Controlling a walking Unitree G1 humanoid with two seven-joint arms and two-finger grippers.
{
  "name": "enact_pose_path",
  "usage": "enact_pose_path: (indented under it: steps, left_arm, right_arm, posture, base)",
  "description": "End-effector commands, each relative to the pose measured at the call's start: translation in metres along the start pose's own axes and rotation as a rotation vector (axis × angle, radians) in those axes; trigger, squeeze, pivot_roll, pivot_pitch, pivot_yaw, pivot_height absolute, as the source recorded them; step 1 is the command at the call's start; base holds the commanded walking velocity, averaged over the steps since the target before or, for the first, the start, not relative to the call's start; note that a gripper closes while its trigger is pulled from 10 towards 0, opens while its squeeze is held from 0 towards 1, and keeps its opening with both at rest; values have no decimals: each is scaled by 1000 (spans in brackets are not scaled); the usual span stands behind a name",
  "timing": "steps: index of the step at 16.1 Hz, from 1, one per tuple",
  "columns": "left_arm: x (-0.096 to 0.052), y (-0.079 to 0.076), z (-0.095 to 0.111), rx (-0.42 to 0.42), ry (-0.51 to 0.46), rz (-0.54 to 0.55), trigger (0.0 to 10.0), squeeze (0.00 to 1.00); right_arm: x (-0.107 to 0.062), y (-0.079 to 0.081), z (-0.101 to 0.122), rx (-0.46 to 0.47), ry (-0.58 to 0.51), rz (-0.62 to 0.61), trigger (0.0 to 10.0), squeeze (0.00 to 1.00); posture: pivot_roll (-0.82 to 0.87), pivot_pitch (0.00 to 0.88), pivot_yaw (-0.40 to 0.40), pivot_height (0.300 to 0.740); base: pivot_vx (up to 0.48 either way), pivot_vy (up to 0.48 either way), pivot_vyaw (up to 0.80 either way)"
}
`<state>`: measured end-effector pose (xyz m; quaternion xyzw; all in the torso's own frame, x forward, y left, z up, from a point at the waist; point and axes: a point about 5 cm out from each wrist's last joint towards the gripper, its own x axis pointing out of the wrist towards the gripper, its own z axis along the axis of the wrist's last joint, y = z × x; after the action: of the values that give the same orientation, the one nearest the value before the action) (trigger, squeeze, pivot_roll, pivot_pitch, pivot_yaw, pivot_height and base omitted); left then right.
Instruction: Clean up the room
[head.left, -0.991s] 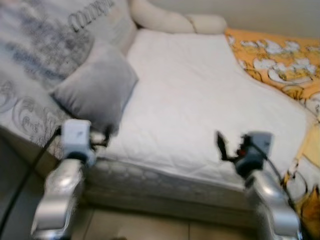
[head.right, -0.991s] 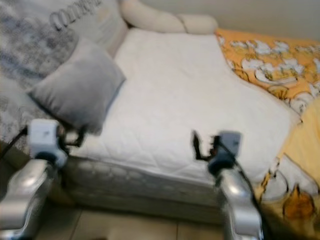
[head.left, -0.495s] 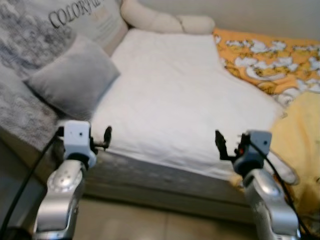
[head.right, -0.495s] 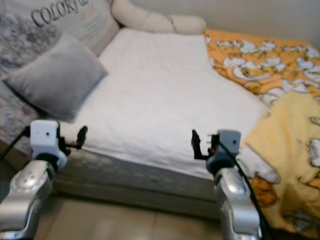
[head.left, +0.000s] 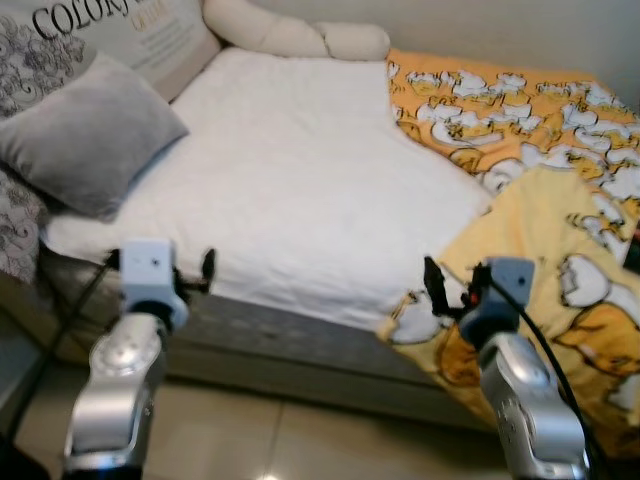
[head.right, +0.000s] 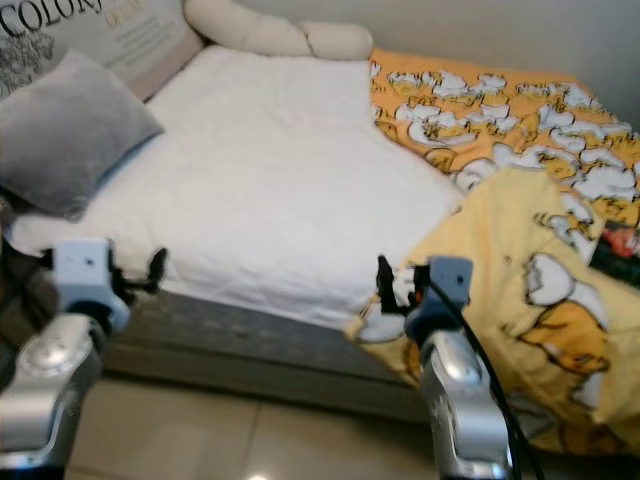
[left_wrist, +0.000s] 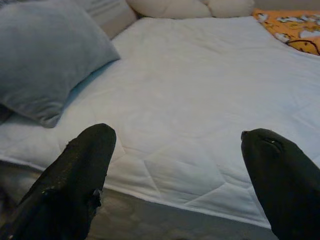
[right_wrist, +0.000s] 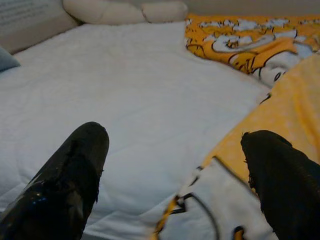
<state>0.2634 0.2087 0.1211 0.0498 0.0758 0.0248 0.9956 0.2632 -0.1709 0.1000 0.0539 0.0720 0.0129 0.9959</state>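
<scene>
Two robot grippers hovered, fingers spread and empty, at the near edge of a bed.
The left gripper faced the white mattress near a grey pillow; the right gripper sat by a yellow-orange cartoon blanket hanging off the mattress edge. The head views added a cushion lettered "COLO…", a cream bolster and a dark item on the blanket.

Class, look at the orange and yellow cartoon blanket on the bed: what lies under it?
The blanket covers the bed's right side and drapes over its front edge. The white mattress cover runs under it; whatever else lies beneath is hidden.
</scene>
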Motion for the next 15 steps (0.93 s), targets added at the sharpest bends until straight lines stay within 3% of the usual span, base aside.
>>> enact_pose_path:
  steps: [1,4,6,9,12,15]
  left_arm:
    - [4,-10,3,-2,-7,-28,10000,792]
    - [6,-12,2,-6,-9,-28,10000,788]
    - [9,-14,4,3,-14,-31,10000,788]
    - [9,-19,2,8,-14,-38,10000,792]
    - [10,-10,0,2,-9,-9,10000,788]
    - [11,-17,-3,7,-4,-23,10000,792]
  right_arm:
    - [0,-11,-2,-23,4,-31,10000,0]
    - [3,-12,-2,-30,-3,-52,10000,0]
    - [5,-5,3,-58,-23,4,10000,0]
    - [6,-16,0,-35,-22,-49,10000,0]
    - [6,-12,-1,-30,-18,-36,10000,0]
    - [7,-13,-4,-59,-16,-25,10000,0]
  posture:
    - [77,0,4,740]
    - [68,0,-3,740]
    - [59,0,2,740]
    - [67,0,7,740]
    - [63,0,-1,740]
    - [64,0,7,740]
  base:
    - [0,-480,0]
    - [0,-480,0]
    - [0,-480,0]
    - [0,-480,0]
    - [0,-480,0]
    - [0,-480,0]
